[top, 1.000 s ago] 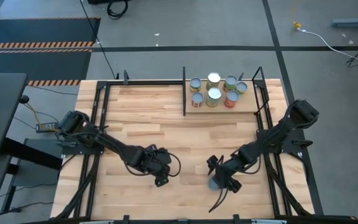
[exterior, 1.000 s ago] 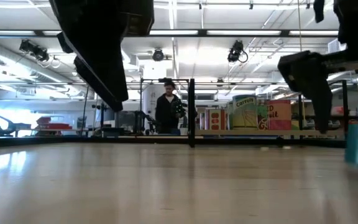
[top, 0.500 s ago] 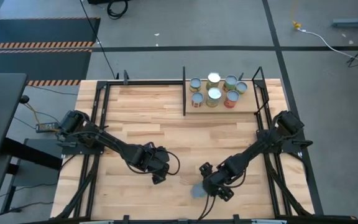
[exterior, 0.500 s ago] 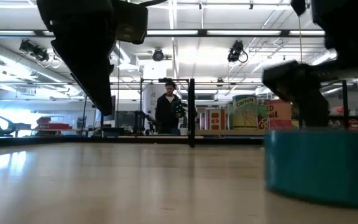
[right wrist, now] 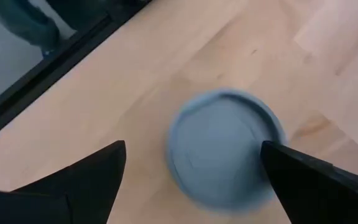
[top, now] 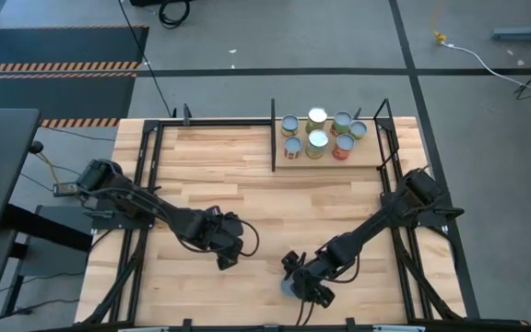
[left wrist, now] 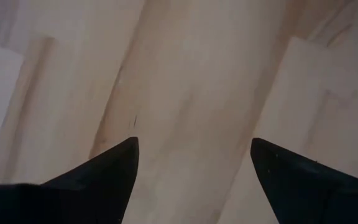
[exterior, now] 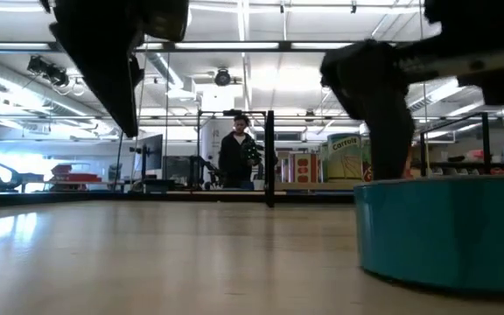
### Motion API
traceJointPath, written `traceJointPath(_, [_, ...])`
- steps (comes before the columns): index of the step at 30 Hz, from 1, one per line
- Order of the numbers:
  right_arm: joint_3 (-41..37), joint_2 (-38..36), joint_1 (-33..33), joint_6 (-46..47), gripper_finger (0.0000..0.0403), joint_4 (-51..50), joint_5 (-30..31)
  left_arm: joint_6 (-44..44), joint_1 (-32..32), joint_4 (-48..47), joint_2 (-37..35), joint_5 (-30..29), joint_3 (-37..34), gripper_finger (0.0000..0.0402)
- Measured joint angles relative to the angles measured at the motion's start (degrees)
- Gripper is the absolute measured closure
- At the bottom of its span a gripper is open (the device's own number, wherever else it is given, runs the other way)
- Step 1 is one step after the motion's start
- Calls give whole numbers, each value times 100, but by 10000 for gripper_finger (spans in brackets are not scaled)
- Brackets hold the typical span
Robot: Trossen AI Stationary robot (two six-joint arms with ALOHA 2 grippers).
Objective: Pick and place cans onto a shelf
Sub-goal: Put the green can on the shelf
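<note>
Cans with silvery lids [top: 318,135], seven, stand clustered on our light-wood shelf board [top: 362,153] at the table's far edge; an eighth short can with a pale-blue lid [right wrist: 224,148] sits near the front edge between our right gripper's [top: 300,283] spread fingers, ungripped. Our left gripper [top: 228,254] hovers nearby, fingers apart, empty

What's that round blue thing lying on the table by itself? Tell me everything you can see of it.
It is a short can with a pale blue-grey lid and teal side, standing upright on the plank table near its front edge, far from the shelf. The right end effector hovers just above it, fingers open and straddling it; no contact shows.
</note>
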Motion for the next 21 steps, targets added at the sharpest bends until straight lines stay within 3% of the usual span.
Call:
traceJointPath(10, [398,197,-44,-28,13,104,522,-282,-73,-249,-320,-61,0,88])
traceJointPath(21, [385,672,-311,251,20,75,175,-287,-109,-357,-331,-82,0,88])
